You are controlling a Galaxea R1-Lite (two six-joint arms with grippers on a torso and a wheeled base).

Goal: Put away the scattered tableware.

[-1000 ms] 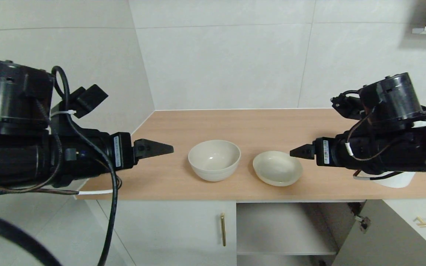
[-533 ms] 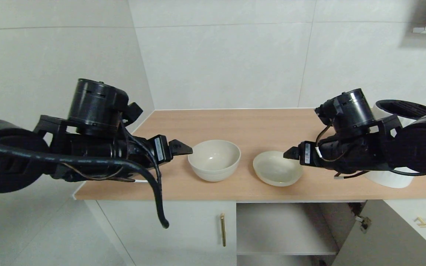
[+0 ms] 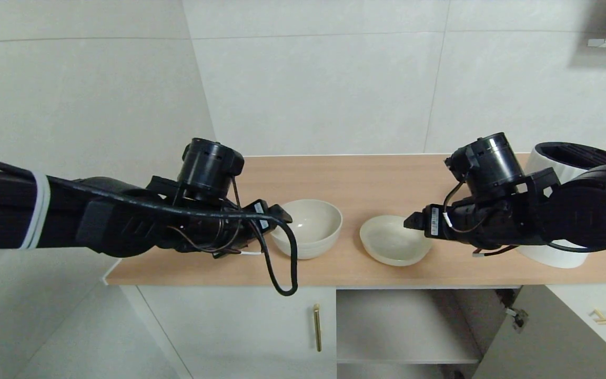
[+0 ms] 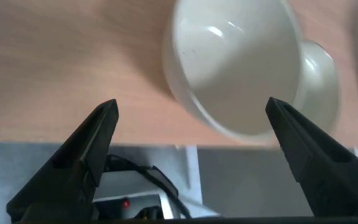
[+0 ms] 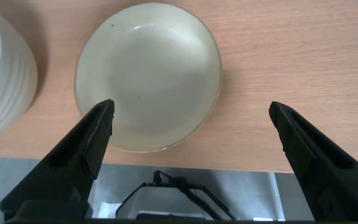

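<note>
Since both pieces of tableware sit loose on the wooden counter (image 3: 376, 179), nothing of the tidying looks done yet. The deep bowl (image 3: 305, 226) stands upright near the counter's front edge, left of centre. The shallow dish (image 3: 395, 239) lies just to its right, a narrow strip of wood between them, so the two are near each other but apart. Neither is lifted and neither is gripped.

The left gripper (image 3: 281, 213) hangs at the deep bowl's left rim with its fingers spread wide. In the left wrist view the bowl lies ahead of the two fingertips, not yet between them. Whether a fingertip touches the rim I cannot tell.

The right gripper (image 3: 411, 221) is at the shallow dish's right rim, its fingers also wide apart and holding nothing. In the right wrist view the dish lies ahead of the fingers, closer to one than the other, its edge partly hidden by the nearer fingertip.

Farther right on the counter stands a white round container (image 3: 553, 258), partly behind the right arm. Below the counter, an open cabinet compartment (image 3: 403, 326) shows a bare shelf, with its door (image 3: 545, 337) swung out to the right. That shelf is probably where the pieces should go, though nothing in the frames confirms it.

By my reading the work is at its very start. Both grasps, both lifts and both placements remain, and each thin, smooth rim will need a firm pinch to hold.
</note>
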